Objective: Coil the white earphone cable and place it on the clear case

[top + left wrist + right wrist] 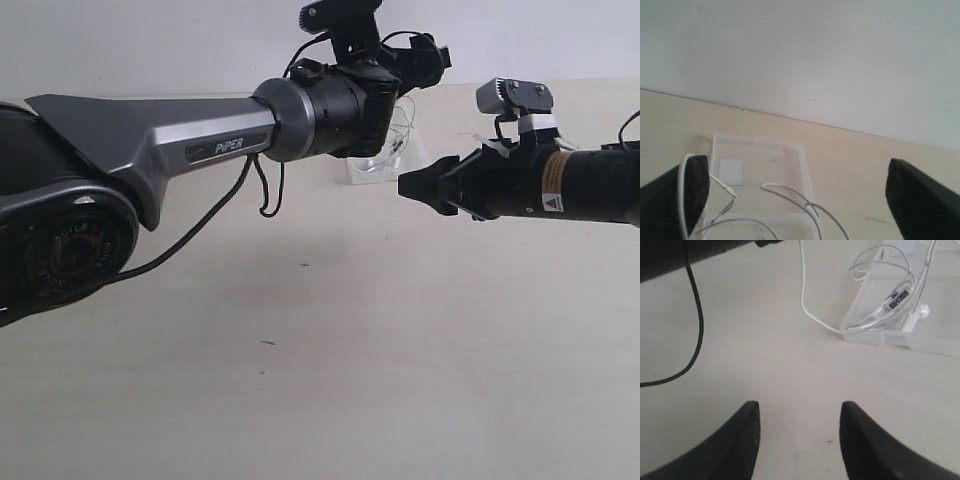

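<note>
left gripper (796, 172) wide | right gripper (800, 410) parted | thin white earphone cable (801, 290) loops on clear case (875, 335)

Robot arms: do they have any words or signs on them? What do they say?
"PiPER": on the grey side of the left arm.
A warning triangle: on the sticker around the right arm; its print is too small to read.
Letters ringing the left arm's round joint: too blurred to read.
Wrist views: nothing to read.
</note>
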You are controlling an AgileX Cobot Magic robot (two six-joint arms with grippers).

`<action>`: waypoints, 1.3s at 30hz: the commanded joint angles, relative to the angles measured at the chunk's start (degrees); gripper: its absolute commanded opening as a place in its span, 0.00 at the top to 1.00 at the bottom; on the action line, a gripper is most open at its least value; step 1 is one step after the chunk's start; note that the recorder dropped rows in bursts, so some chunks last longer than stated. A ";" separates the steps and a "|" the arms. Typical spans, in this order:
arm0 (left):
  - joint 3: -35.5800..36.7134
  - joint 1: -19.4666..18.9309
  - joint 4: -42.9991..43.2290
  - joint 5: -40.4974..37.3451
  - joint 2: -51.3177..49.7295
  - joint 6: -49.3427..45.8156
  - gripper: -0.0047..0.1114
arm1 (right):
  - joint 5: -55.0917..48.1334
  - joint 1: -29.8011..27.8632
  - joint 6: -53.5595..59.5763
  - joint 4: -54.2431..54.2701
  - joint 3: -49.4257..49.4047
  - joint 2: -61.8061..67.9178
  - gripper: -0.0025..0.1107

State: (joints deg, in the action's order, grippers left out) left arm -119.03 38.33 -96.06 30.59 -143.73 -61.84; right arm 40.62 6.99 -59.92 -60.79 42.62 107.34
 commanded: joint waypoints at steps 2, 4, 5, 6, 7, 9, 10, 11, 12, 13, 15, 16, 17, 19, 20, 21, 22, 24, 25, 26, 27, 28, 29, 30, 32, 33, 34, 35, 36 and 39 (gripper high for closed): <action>-0.25 -0.13 -0.38 0.83 0.59 -0.49 0.18 | 0.98 -0.41 -4.73 -3.65 4.97 3.83 0.55; -0.25 -0.13 -0.61 0.83 0.59 -0.49 0.18 | 0.88 -0.41 -5.35 -3.54 6.64 5.18 0.55; -0.25 -0.13 -0.79 0.83 0.59 -0.49 0.18 | 0.88 -0.41 -6.07 -3.54 7.61 5.96 0.55; -0.25 -0.13 -0.77 0.83 0.68 -0.34 0.18 | 0.88 -0.41 -6.63 -3.54 8.54 6.77 0.55; -0.25 -0.13 -1.14 0.83 0.68 -0.25 0.18 | 0.88 -0.41 -7.02 -3.54 9.36 7.55 0.55; -0.25 -0.13 -1.74 0.83 0.68 0.25 0.18 | 0.88 -0.41 -7.63 -3.54 10.73 8.78 0.55; -0.25 -0.13 -1.88 0.83 0.68 0.67 0.18 | 0.88 -0.41 -7.78 -3.54 11.41 9.45 0.55; -0.25 -0.13 -2.17 0.83 0.68 0.77 0.18 | 0.58 -0.41 -7.87 -3.54 12.05 10.03 0.55; -0.25 -0.13 -2.30 0.83 0.68 0.77 0.18 | 0.22 -0.41 -7.87 -3.38 12.53 10.50 0.55; -0.25 -0.13 -2.31 0.83 0.68 1.08 0.18 | -0.42 -0.41 -7.87 -2.87 13.08 11.13 0.55; -0.25 -0.26 -2.75 0.83 0.68 1.79 0.18 | -1.51 -0.41 -7.87 -1.91 13.99 12.35 0.55; -0.25 -0.38 -3.25 0.83 0.68 2.39 0.18 | -1.67 -0.41 -7.87 -1.37 14.54 12.89 0.55; -0.25 -0.50 -3.53 0.71 0.68 3.13 0.18 | -1.83 -0.41 -7.72 -0.74 15.04 13.38 0.55; -0.25 -0.50 -3.65 0.60 0.68 5.41 0.18 | -1.83 -0.41 -7.72 -0.51 16.07 14.10 0.55; -0.25 -0.50 -3.74 0.30 0.68 6.18 0.18 | -1.83 -0.31 -7.72 -0.62 16.73 14.43 0.55; -0.25 -0.50 -3.74 0.02 0.68 6.90 0.18 | -0.98 -0.31 -8.52 -0.78 17.22 14.92 0.55; -0.25 -0.50 -3.74 -0.29 0.68 7.18 0.18 | -0.03 -0.31 -8.96 -0.76 17.66 15.28 0.55; -0.25 -0.50 -3.88 -0.67 0.68 7.70 0.18 | 2.94 -0.31 -9.08 -1.16 18.36 15.90 0.55; -0.25 -0.50 -3.88 -0.88 0.68 7.70 0.18 | 4.37 -0.31 -9.19 -1.62 18.49 16.14 0.55; -0.25 -0.50 -3.88 -0.92 0.68 7.94 0.18 | 6.19 -0.31 -9.19 -1.64 18.64 16.42 0.55; -0.25 -0.50 -3.88 -1.05 0.68 8.24 0.18 | 6.67 -0.31 -9.19 -2.06 19.11 16.70 0.55; -0.25 -0.50 -3.88 -1.05 0.68 8.40 0.18 | 6.67 -0.31 -9.34 -2.17 19.44 16.82 0.55; -0.25 -0.50 -3.88 -1.16 0.68 8.66 0.18 | 6.29 -0.31 -9.83 -2.33 19.92 17.16 0.55; -0.25 -0.50 -3.88 -1.16 0.68 8.66 0.18 | 6.30 -0.31 -9.79 -2.42 20.21 17.40 0.55; -0.25 -0.50 -3.88 -1.16 0.68 8.80 0.18 | 5.90 -0.31 -10.02 -2.56 21.17 18.15 0.55; -0.25 -0.50 -3.88 -1.16 0.68 8.80 0.18 | 5.64 -0.31 -10.26 -2.56 21.46 18.44 0.55; -0.25 -0.50 -3.88 -1.16 0.68 8.80 0.18 | 5.53 -0.31 -10.26 -2.56 21.83 18.65 0.55; -0.25 -0.50 -3.88 -1.16 0.68 8.80 0.18 | 4.86 -0.31 -10.26 -2.56 22.07 18.88 0.55; -0.25 -0.50 -3.88 -1.16 0.68 8.81 0.18 | 3.83 -0.31 -10.26 -2.69 22.36 18.88 0.55; -0.25 -0.50 -3.88 -1.54 0.98 7.18 0.18 | 0.56 -0.31 -10.76 -2.64 23.69 18.88 0.55</action>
State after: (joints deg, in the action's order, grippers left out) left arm -119.03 37.89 -100.06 29.44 -143.73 -53.54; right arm 43.67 6.90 -70.18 -63.13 64.98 126.11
